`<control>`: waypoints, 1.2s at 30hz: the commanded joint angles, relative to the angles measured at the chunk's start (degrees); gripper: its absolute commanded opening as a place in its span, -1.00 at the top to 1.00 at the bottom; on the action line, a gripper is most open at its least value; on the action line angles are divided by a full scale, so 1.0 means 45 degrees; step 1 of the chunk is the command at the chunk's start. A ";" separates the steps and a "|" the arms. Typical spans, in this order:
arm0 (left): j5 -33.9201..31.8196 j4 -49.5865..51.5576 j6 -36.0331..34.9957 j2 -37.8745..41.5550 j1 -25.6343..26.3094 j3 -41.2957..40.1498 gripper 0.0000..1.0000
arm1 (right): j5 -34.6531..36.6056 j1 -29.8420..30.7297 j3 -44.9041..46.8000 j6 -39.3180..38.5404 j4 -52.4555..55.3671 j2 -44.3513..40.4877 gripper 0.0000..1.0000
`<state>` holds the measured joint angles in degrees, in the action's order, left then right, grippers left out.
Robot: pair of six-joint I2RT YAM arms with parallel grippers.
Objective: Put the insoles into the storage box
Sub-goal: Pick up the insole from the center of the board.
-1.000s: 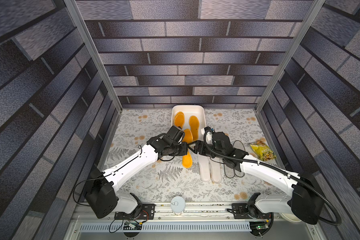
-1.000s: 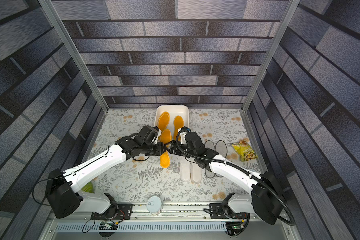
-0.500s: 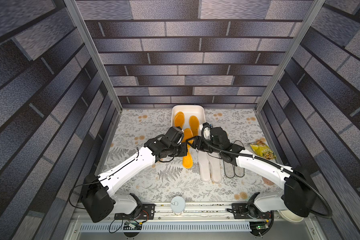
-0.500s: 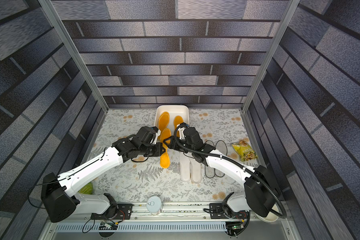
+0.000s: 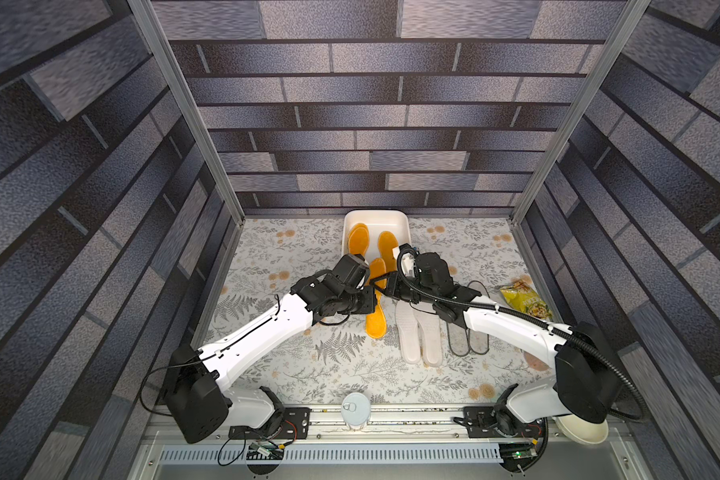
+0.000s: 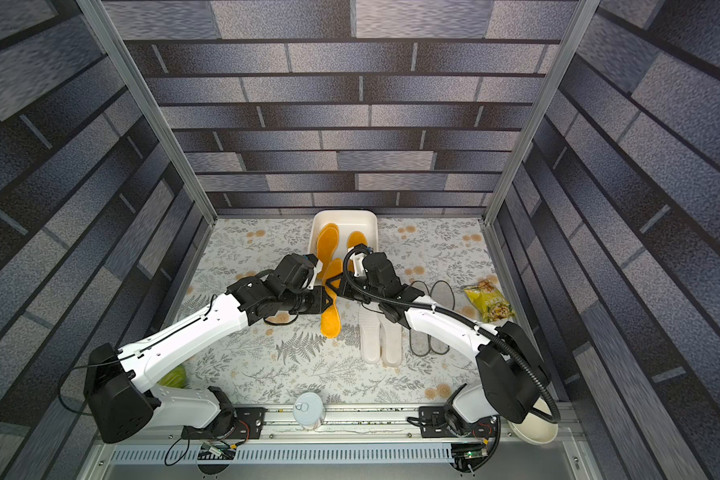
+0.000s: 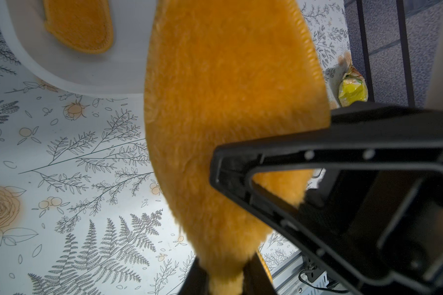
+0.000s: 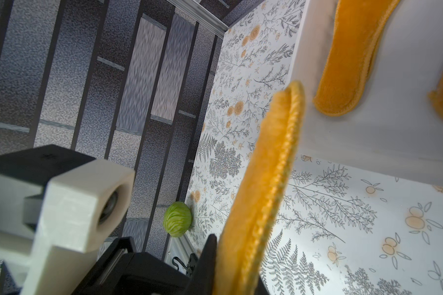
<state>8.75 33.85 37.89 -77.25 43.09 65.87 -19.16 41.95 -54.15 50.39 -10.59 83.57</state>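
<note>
The white storage box (image 5: pixel 375 215) stands at the back with two orange insoles (image 5: pixel 357 243) lying in it. A third orange insole (image 5: pixel 378 269) hangs in the air just in front of the box, held from both sides. My left gripper (image 5: pixel 371 296) pinches its middle, and my right gripper (image 5: pixel 385 286) is shut on its edge (image 8: pixel 269 166). Two white insoles (image 5: pixel 418 336) and two grey dark-edged ones (image 5: pixel 468 336) lie to the right.
A yellow snack bag (image 5: pixel 524 301) sits at the right. At the front edge, a can (image 5: pixel 355 409) stands in the middle and a cream bowl (image 5: pixel 580 430) at the right. A green cabbage (image 6: pixel 171 376) rests by the left wall.
My right gripper has moved left to the raised orange insole and closed on it. My left gripper still holds the insole, lifted slightly toward the box.
</note>
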 commanded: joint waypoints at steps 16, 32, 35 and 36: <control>-0.0727 0.0722 0.0012 0.1644 -0.0282 -0.0467 -1.00 | 0.0021 -0.0703 -0.1168 -0.1872 0.1417 -0.0223 1.00; 0.0177 0.0335 0.0530 0.3339 -0.1623 -0.1991 -1.00 | -0.1817 -0.3288 -0.8546 -0.5283 0.5361 0.4485 1.00; 0.0395 0.0114 0.0579 0.3247 -0.1684 -0.2129 -1.00 | -0.1779 -0.3596 -0.9810 -0.5290 0.5729 0.5724 1.00; 0.0454 0.0043 0.0625 0.3214 -0.1702 -0.2170 -1.00 | -0.1739 -0.3669 -1.0094 -0.5144 0.5704 0.6043 1.00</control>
<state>9.23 34.87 39.59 -63.24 35.90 57.52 -26.13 26.55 -95.64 28.58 11.38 107.42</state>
